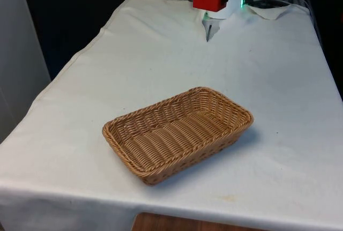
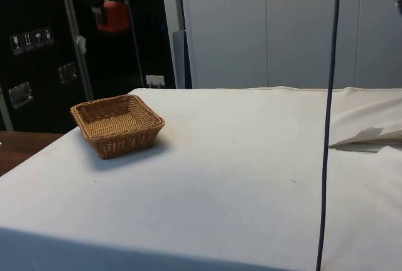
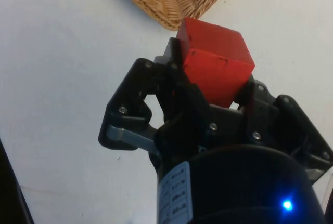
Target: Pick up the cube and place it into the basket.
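I have the red cube (image 3: 216, 65) clamped between the two fingers of the black gripper (image 3: 210, 86), lifted well clear of the white tablecloth (image 1: 161, 59); in the front view it hangs high at the far end of the table, well apart from the wicker basket (image 1: 177, 134). So I judge the pick is done and the carry is under way. What is left is to bring the cube over the basket, which has nothing in it, lower it and let go. On the wrist a white label carries small print I cannot read. I see no brand or other legible writing on the cube or the basket.
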Action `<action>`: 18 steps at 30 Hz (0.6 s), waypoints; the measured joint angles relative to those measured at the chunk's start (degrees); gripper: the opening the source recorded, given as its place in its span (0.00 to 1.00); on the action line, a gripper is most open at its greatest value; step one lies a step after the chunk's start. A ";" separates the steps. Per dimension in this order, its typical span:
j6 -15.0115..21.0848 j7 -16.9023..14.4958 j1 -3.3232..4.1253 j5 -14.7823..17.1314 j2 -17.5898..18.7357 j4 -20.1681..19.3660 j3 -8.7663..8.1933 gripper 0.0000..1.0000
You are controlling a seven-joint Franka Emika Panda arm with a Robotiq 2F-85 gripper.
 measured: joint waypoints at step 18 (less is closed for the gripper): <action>-1.72 -1.15 -0.46 2.41 6.02 6.53 -0.74 0.01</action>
